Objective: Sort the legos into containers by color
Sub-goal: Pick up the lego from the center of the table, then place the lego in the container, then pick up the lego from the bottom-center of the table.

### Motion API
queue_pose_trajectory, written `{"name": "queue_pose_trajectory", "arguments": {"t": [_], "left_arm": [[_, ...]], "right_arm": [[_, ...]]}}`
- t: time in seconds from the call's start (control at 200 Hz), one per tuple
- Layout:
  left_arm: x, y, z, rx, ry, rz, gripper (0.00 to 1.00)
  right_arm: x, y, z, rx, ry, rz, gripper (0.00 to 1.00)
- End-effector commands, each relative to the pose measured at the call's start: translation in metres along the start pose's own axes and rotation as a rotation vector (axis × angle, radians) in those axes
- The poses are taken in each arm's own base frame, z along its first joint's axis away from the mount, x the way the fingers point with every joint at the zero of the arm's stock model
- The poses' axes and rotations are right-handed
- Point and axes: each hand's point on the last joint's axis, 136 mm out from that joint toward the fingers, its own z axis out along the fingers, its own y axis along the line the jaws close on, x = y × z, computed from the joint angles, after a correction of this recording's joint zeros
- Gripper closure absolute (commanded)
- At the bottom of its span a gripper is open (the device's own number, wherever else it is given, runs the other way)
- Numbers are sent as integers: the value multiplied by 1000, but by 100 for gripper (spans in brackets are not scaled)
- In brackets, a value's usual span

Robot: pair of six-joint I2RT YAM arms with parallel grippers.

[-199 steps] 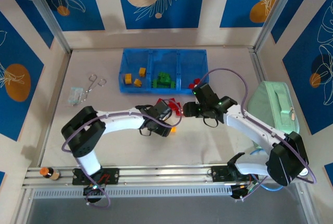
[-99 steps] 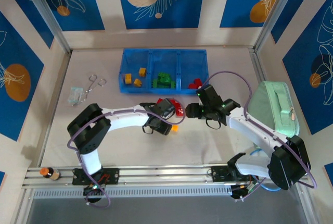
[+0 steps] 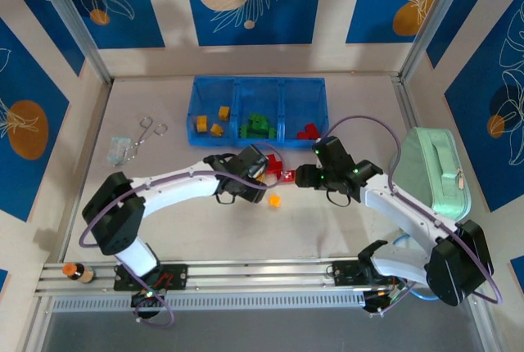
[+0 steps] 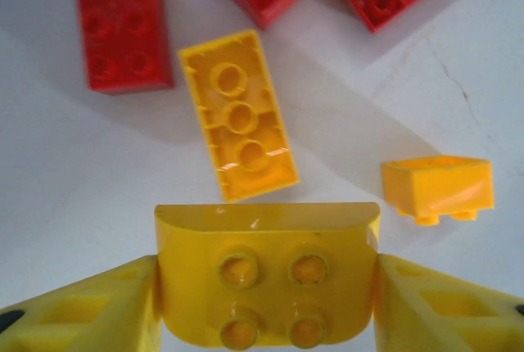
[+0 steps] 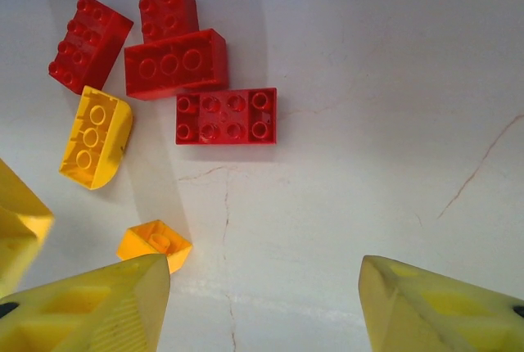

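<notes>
Jaws of my left gripper (image 4: 266, 299) pinch a yellow round-edged studded plastic brick (image 4: 267, 237); my right gripper (image 5: 264, 303) hangs open, empty, near red studded plastic bricks (image 5: 225, 115).

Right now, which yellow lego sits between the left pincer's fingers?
The four-stud yellow brick, touching both fingers; the long yellow brick lies free, underside up; the small orange-yellow brick lies farther right.

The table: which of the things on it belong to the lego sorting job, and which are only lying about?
Job: blue tray, sorted legos inside it, loose red legos, small orange lego, gripped yellow lego.
Lying about: scissors, clear packet, mint-green case.
</notes>
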Motion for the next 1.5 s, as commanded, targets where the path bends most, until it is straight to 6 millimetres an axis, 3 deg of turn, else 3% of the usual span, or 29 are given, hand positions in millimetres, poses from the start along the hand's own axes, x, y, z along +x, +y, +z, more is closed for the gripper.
{"name": "queue_pose_trajectory", "arguments": {"t": [0.0,0.165,0.38,0.6,0.75,0.906,1.201,1.336,1.496], "left_arm": [[-26,40,-24,-27,-80,-84,40],[-63,101,-38,-54,-187,-237,38],[-105,164,-21,-112,-190,-335,38],[-130,201,10,-110,-142,-407,38],[-141,215,15,-133,-133,-412,36],[-152,215,1,-128,-160,-418,26],[-136,196,-37,-71,-272,-431,21],[-118,182,-58,-54,-323,-435,22],[-77,151,-57,-16,-343,-420,21]], "right_arm": [[6,-2,-5,-18,2,29,37],[15,-3,-3,-31,21,50,37],[25,0,-4,-43,41,52,37],[37,3,-5,-43,75,42,37],[43,2,-7,-36,80,35,37],[45,4,-8,-43,79,28,37],[53,15,-3,-16,116,-36,32],[55,24,1,-6,134,-82,31],[61,42,13,-22,192,-131,29]]}}
